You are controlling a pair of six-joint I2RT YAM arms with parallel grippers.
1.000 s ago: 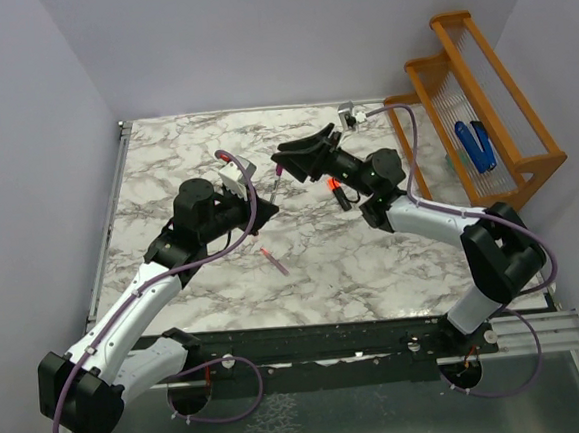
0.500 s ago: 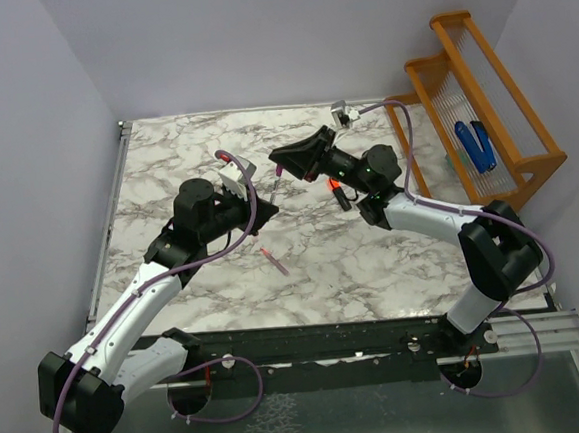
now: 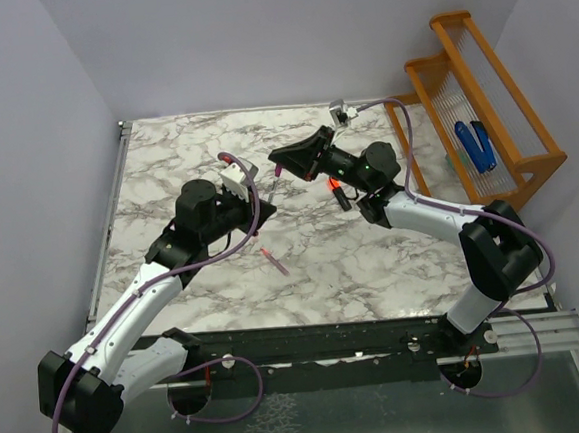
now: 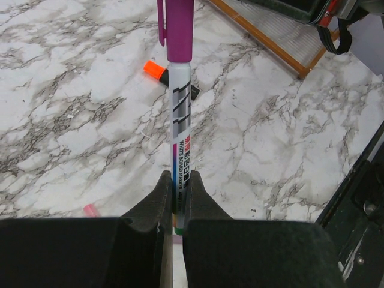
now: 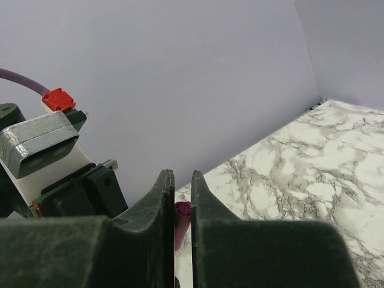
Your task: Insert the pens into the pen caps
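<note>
My left gripper (image 3: 262,208) is shut on a slim whitish-grey pen (image 4: 180,114), gripped near its tail (image 4: 177,180). The pen points up and away toward my right gripper (image 3: 282,166). A magenta-purple cap (image 4: 179,27) sits over the pen's far end. My right gripper (image 5: 182,177) is shut on that cap (image 5: 182,219). A stubby black marker with an orange tip (image 3: 338,191) lies on the marble table, and it also shows in the left wrist view (image 4: 156,71). A slim pink pen (image 3: 274,261) lies on the table below the grippers.
An orange wooden rack (image 3: 480,81) stands at the table's right edge with blue chunky objects (image 3: 474,145) in it. Its lower frame shows in the left wrist view (image 4: 264,42). Purple walls enclose the marble table (image 3: 165,166) on three sides.
My right gripper has closed on the cap, and it has barely moved. My left gripper has barely moved.
</note>
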